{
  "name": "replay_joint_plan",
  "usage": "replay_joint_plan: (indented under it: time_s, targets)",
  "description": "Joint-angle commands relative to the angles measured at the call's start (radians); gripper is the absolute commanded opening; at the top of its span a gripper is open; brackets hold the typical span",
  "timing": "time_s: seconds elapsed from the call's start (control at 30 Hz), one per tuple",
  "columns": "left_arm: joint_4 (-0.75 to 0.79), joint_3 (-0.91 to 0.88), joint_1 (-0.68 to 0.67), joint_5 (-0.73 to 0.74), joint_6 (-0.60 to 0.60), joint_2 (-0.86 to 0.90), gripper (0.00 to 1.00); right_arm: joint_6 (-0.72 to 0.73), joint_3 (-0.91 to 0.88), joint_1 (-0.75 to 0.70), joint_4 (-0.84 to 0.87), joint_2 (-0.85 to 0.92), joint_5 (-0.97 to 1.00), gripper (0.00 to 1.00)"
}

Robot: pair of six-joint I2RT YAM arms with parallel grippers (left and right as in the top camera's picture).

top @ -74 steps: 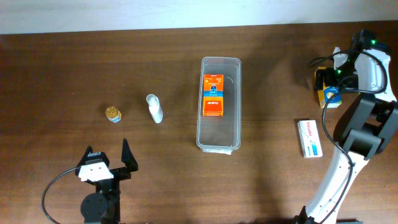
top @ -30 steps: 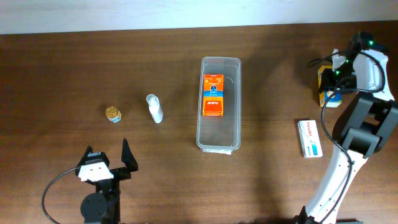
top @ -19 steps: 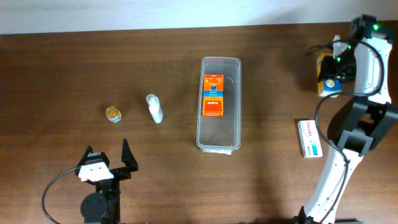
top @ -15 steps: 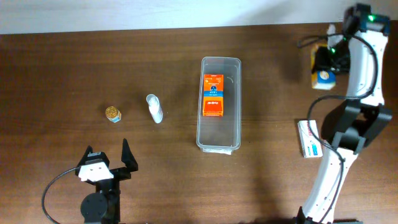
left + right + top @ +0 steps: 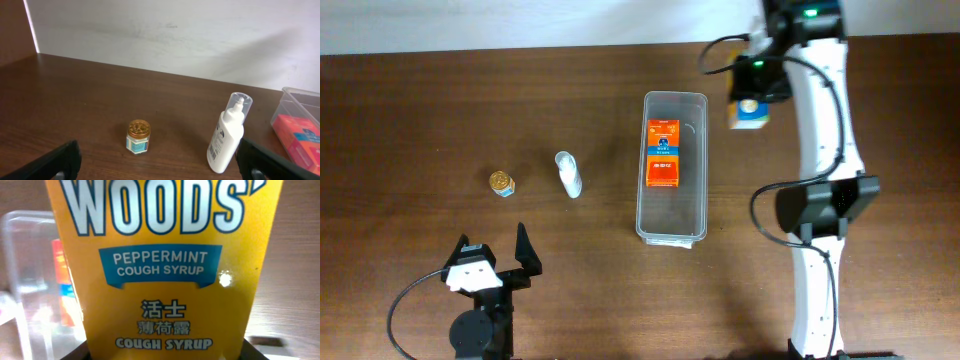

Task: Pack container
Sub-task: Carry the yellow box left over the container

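Note:
The clear plastic container (image 5: 672, 218) lies lengthwise at mid-table with an orange box (image 5: 662, 153) inside it. My right gripper (image 5: 756, 92) is shut on a yellow cough syrup box (image 5: 746, 117), held in the air just right of the container's far end. In the right wrist view this yellow box (image 5: 165, 270) fills the frame, with the container (image 5: 27, 260) and the orange box (image 5: 61, 265) behind it on the left. My left gripper (image 5: 492, 250) stands open near the front left edge, holding nothing.
A white squeeze bottle (image 5: 568, 174) and a small gold-lidded jar (image 5: 501, 182) rest left of the container. In the left wrist view the jar (image 5: 138, 136) and the bottle (image 5: 227, 135) lie ahead of the open fingers (image 5: 60, 160). The right arm crosses the table's right side.
My right arm has lifted the yellow box off the far right of the table and swung it left, up to the container's far end. The left arm has not moved.

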Motion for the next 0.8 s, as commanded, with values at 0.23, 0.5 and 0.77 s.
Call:
replay_joint_plan:
  time_s: [0.23,0.5,0.77]
  targets:
    - [-0.001,-0.003,0.003,-0.011,0.016,-0.006,0.99,0.315,0.019,0.212,-0.006,-0.028,-0.003,0.52]
    - [-0.001,-0.003,0.003,-0.011,0.016,-0.006,0.99,0.364,0.000,0.321,-0.002,-0.005,0.090,0.52]
    - [-0.001,-0.003,0.003,-0.011,0.016,-0.006,0.99,0.390,-0.007,0.346,-0.005,0.040,0.142,0.52]
